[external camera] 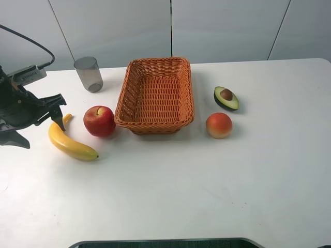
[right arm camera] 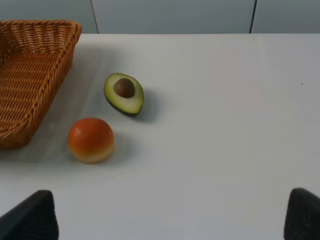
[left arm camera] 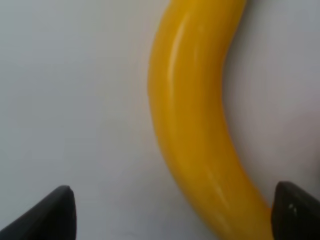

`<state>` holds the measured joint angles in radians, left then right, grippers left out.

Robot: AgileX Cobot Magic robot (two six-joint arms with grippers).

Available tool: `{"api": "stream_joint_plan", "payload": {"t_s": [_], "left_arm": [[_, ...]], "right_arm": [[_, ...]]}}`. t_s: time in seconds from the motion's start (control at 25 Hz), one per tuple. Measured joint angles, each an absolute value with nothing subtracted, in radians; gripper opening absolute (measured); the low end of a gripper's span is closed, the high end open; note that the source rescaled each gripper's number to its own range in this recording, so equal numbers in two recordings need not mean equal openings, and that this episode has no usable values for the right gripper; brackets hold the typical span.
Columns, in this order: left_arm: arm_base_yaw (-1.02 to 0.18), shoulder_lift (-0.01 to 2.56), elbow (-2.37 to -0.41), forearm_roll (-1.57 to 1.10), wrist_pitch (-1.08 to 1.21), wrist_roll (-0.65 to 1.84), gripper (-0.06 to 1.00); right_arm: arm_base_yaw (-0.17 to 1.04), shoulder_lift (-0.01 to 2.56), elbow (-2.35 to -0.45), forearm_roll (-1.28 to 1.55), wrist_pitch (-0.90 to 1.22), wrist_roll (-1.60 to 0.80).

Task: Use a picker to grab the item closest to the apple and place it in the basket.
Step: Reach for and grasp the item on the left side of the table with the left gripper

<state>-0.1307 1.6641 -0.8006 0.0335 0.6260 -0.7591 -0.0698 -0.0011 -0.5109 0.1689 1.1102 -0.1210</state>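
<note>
A red apple [external camera: 99, 120] lies left of the orange wicker basket [external camera: 154, 123]. Just beside the apple, on its left, is a yellow banana [external camera: 70, 142], the closest item to it. My left gripper [external camera: 45, 133] is open at the banana's stem end. In the left wrist view the banana [left arm camera: 195, 125] runs between the two black fingertips [left arm camera: 55, 215], close against one of them. My right gripper [right arm camera: 167, 220] is open over bare table and does not show in the exterior high view.
A halved avocado [external camera: 226, 98] and an orange-red round fruit [external camera: 219, 125] lie right of the basket; both also show in the right wrist view, the avocado [right arm camera: 124, 93] and the fruit [right arm camera: 90, 140]. A grey cup [external camera: 88, 74] stands behind the apple.
</note>
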Motion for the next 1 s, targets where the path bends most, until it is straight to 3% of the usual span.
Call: {"api": "stream_joint_plan", "payload": {"t_s": [1.0], "left_arm": [[-0.131,1.861,-0.803,-0.025,0.441,-0.808,1.0]], "right_arm": [[-0.07,-0.001,-0.511,0.169,1.11,-0.121]]}}
